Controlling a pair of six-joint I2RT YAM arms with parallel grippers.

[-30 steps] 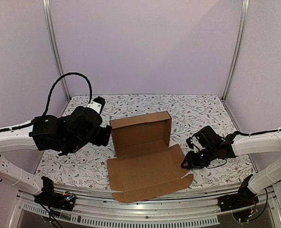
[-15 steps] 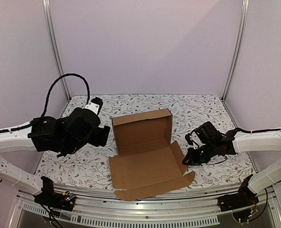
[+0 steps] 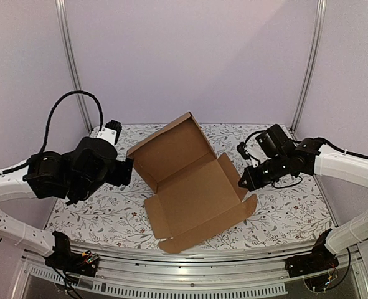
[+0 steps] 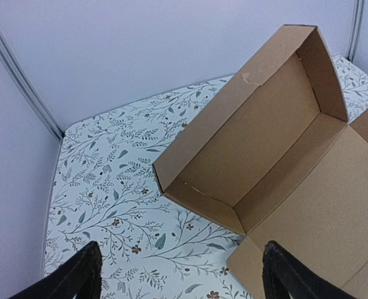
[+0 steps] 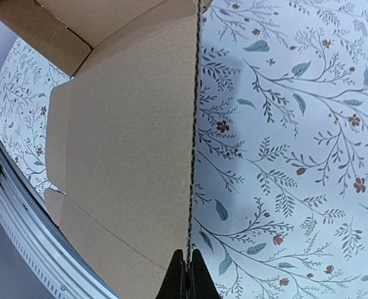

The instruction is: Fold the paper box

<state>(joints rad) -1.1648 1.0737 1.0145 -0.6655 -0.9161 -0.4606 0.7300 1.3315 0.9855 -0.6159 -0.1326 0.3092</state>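
Paper box (image 3: 184, 187) sits half-open on the table (image 3: 283, 212) btwn the arms, right gripper (image 5: 187, 271) pinched on just the thin edge of its side flap (image 3: 231, 177), left gripper (image 4: 179, 256) wide open & empty, so a pull could slip off, tear the flap or swing the whole box.

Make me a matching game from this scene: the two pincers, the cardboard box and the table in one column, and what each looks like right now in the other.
Things
1. left pincer
2. right pincer
3. paper box
4. table

States
A. covered in a leafy print
B. shut on a cardboard edge
C. open, gripping nothing
D. brown, partly folded, top open

Pairs: 1-C, 2-B, 3-D, 4-A
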